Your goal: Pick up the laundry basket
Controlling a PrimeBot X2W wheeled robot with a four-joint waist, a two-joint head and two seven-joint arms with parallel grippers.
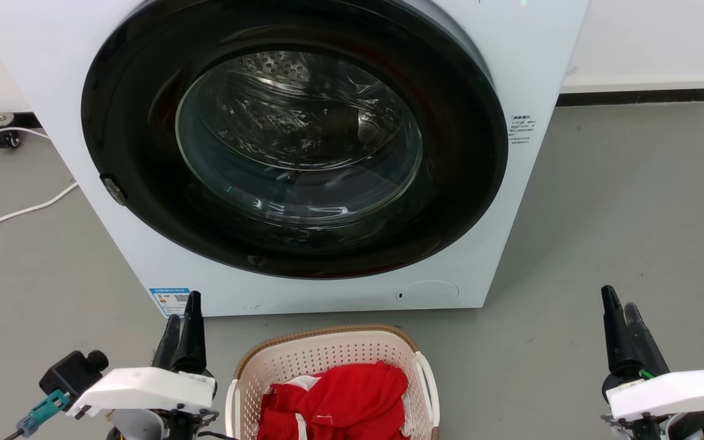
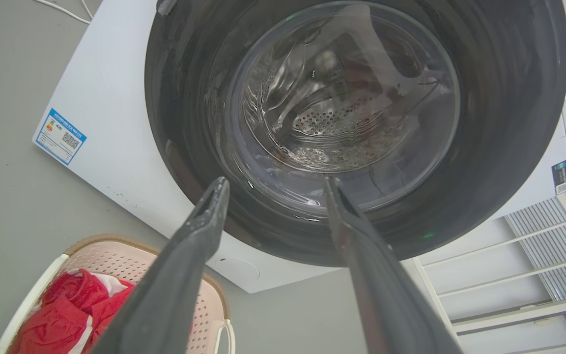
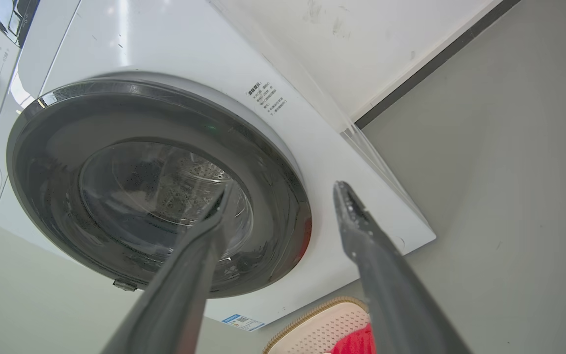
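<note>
Cream-white perforated laundry basket (image 1: 327, 357) sits on the grey floor (image 1: 633, 214), centre-near in the head view, just in front of the white washer (image 1: 529, 49) and apart from it. Brown woven-look rim on top, white loop handle (image 1: 428, 385) on its right side, red garment (image 1: 340, 397) with white trim bunched inside. Near part of the basket is cut off by the frame edge. Left gripper (image 1: 184, 310) is just left of the basket, not touching it. Its wrist view shows the fingers (image 2: 199, 231) spread with a clear gap, nothing between them, pointing at the washer's dark round door (image 2: 509, 147). Right gripper (image 1: 619, 298) is well off to the right of the basket, over bare floor. Its fingers (image 3: 361, 231) are likewise apart and empty, pointing at the washer's lower right front. Both sit on the near side, fingertips pointing far. Door glass shows the drum. Blue label (image 1: 170, 300) on the washer's lower left corner, white cable (image 1: 16, 214) on the floor far left.
</note>
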